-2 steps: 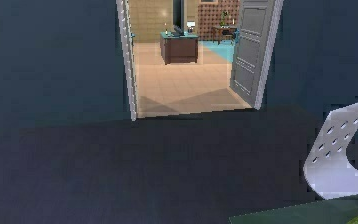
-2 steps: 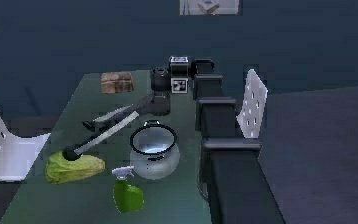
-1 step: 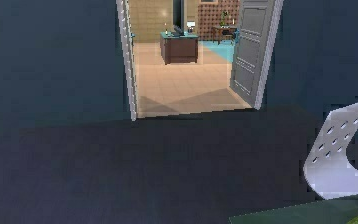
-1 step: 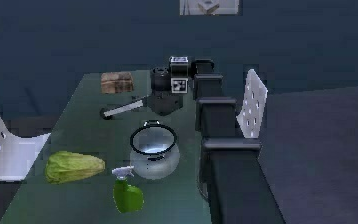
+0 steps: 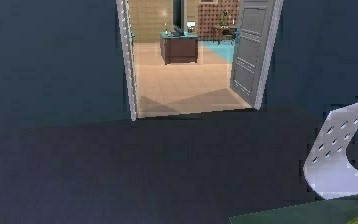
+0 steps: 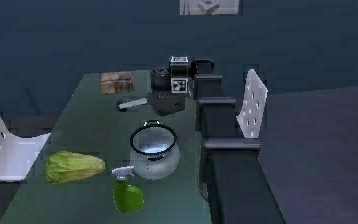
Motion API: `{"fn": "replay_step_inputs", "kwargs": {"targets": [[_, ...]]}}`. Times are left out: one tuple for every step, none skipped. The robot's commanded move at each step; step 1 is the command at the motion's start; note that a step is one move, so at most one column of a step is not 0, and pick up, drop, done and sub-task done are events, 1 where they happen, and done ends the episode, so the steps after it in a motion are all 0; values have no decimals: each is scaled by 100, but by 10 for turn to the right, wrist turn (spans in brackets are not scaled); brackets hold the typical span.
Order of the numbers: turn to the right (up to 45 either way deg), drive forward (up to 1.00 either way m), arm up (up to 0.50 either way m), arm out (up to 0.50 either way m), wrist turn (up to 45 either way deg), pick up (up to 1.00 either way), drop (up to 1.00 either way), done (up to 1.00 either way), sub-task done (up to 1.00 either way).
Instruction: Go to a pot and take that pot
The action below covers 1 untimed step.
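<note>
In the arm side view a round white pot (image 6: pixel 152 152) with a dark rim stands on the green-grey table (image 6: pixel 92 125), toward its near end. My arm (image 6: pixel 227 150) reaches out along the table's right side, past the pot. At its far end the gripper (image 6: pixel 153 84) shows as a dark body left of two white marker squares, beyond the pot over the table's far part. A small pale oblong thing (image 6: pixel 134 102) lies on the tabletop near the fingers, so I cannot tell whether the gripper holds anything.
On the table lie a lettuce (image 6: pixel 74 166), a green spray bottle (image 6: pixel 128 198) and a brown loaf (image 6: pixel 116 83). White chairs (image 6: pixel 251 100) (image 6: pixel 5 150) stand at either side. In the forward view, an open doorway (image 5: pixel 187 60) leads to a lit room, with a white chair (image 5: pixel 339 150) at the right.
</note>
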Motion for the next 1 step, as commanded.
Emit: {"fn": "replay_step_inputs", "kwargs": {"targets": [[0,0,-24,0,0,0,0,0,0]]}}
